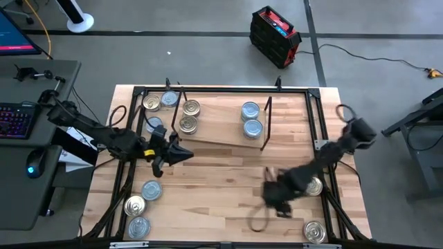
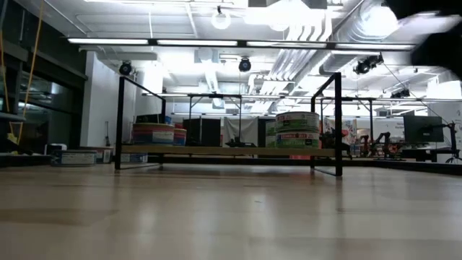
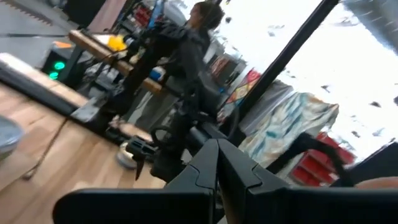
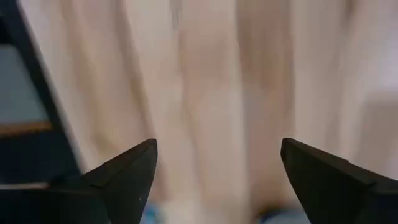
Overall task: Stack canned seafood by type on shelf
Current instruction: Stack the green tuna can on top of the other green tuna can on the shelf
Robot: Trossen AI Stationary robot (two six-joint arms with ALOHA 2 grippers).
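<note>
The shelf [image 1: 220, 124] is a light-wood board with black brackets, lying toward the table's far side. Two gold-lidded tins [image 1: 190, 116] rest on its left part and two silver-blue tins [image 1: 252, 119] on its right part; in the low view the silver-blue tins [image 2: 297, 130] show as stacks. Loose tins lie far left [image 1: 159, 102], near left [image 1: 140, 206] and at the right edge [image 1: 315, 185]. My left gripper [image 1: 185, 154] [image 3: 217, 158] is shut and holds nothing, just near of the shelf's left end. My right gripper [image 1: 268, 197] [image 4: 217, 168] hangs open over bare tabletop, blurred.
The black frame [image 1: 322, 117] runs round the tabletop. A dark cable loop [image 1: 259, 221] lies near my right gripper. A keyboard and mouse desk [image 1: 24, 124] stands left of the table. In the left wrist view my right arm [image 3: 180, 124] shows across the table.
</note>
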